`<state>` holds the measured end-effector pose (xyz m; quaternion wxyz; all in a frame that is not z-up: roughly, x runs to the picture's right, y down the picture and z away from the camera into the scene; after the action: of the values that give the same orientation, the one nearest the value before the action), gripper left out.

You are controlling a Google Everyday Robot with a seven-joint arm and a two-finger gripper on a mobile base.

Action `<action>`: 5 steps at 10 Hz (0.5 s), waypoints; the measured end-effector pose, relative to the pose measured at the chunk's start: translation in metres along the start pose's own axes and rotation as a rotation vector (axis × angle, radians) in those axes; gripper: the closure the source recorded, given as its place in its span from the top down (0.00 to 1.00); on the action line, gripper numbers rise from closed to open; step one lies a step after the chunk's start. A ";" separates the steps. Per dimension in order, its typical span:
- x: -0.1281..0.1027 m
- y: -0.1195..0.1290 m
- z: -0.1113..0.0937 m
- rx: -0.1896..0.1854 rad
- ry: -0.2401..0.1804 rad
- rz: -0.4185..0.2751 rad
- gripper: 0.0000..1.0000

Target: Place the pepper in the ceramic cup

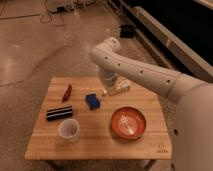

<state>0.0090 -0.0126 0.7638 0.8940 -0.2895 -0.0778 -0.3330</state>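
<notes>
Just behind the blue block (92, 101) the claw (113, 89) hovers, its opening impossible to tell, since the pepper (67, 92) beyond the block lies ungrasped, due for the ceramic cup (69, 129).

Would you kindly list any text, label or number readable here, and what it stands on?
Nothing can be read.
Table, corner near the orange bowl: small dark mark, too blurred.
Black bar: pale stripe, no legible letters.
Gripper, over the table's far side: no markings seen.
</notes>
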 end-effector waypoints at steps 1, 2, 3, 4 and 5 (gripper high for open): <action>-0.004 0.000 -0.001 -0.008 -0.007 0.002 0.41; -0.014 -0.003 -0.003 -0.009 0.002 -0.006 0.41; -0.011 0.001 -0.004 -0.010 0.007 -0.004 0.41; -0.005 0.006 -0.001 -0.012 0.010 -0.010 0.41; 0.001 0.005 0.002 -0.010 0.010 -0.019 0.41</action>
<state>0.0130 -0.0088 0.7629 0.8898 -0.2914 -0.0743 -0.3434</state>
